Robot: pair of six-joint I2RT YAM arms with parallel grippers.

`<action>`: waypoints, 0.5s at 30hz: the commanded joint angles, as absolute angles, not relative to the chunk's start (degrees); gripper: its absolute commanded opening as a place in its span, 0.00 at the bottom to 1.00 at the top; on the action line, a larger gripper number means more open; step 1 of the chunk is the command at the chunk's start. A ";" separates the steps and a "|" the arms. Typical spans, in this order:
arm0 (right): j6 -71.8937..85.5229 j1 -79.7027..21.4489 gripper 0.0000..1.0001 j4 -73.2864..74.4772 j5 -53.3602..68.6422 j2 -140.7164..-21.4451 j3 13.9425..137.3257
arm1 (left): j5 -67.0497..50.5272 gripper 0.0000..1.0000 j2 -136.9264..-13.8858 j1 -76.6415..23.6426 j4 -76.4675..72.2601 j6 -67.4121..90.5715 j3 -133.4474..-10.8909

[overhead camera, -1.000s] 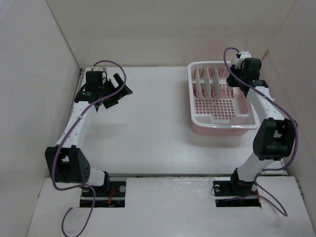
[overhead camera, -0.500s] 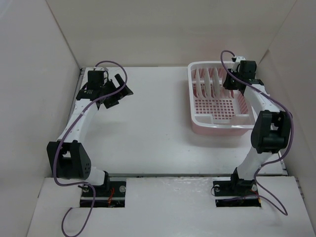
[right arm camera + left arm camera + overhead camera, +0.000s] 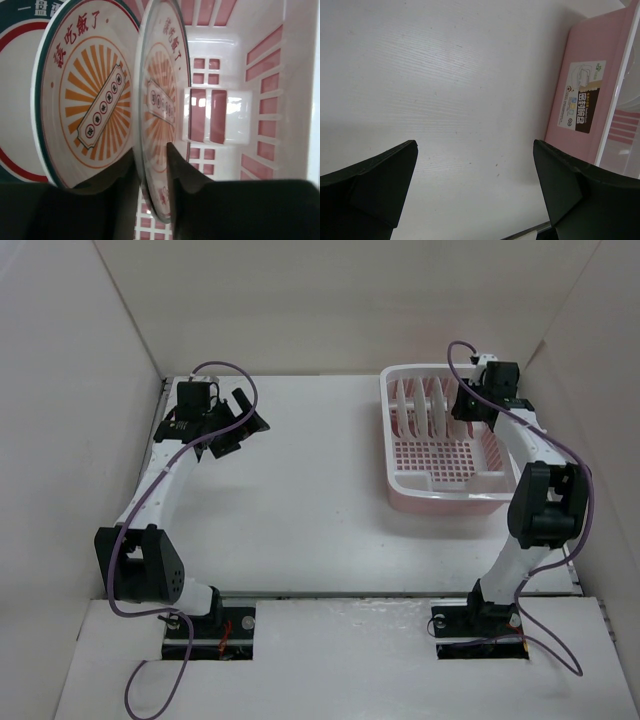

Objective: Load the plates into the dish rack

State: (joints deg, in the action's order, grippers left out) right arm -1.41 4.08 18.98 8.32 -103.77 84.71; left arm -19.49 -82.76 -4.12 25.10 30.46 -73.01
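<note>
The pink dish rack (image 3: 440, 455) stands at the back right of the table. Plates (image 3: 422, 405) stand upright between its dividers. In the right wrist view my right gripper (image 3: 150, 152) is opening around the rim of a sunburst plate (image 3: 162, 75) that stands edge-on inside the rack (image 3: 260, 100). A second sunburst plate (image 3: 85, 100) stands right beside it, and a dark-green-rimmed plate (image 3: 17, 25) stands behind that one. My right gripper (image 3: 463, 405) hangs over the rack's back right. My left gripper (image 3: 248, 416) is open and empty at the back left. The fourth plate is hidden.
In the left wrist view my left gripper (image 3: 475, 145) is over bare white table, and the rack's pink side wall (image 3: 590, 60) with a label is at the right. White walls close in the table at the left, back and right.
My right arm has moved slightly back and down into the rack with the plate, then held still. My left arm has barely shifted.
</note>
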 commanded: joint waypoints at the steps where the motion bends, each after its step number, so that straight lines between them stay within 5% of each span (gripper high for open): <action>1: -0.36 4.39 0.34 16.96 7.38 -103.27 87.80 | -19.95 1.00 -82.27 -4.22 24.35 29.53 -75.50; 15: 2.81 4.39 0.67 18.19 4.39 -96.34 88.86 | -20.48 1.00 -82.27 -4.22 24.35 29.53 -74.97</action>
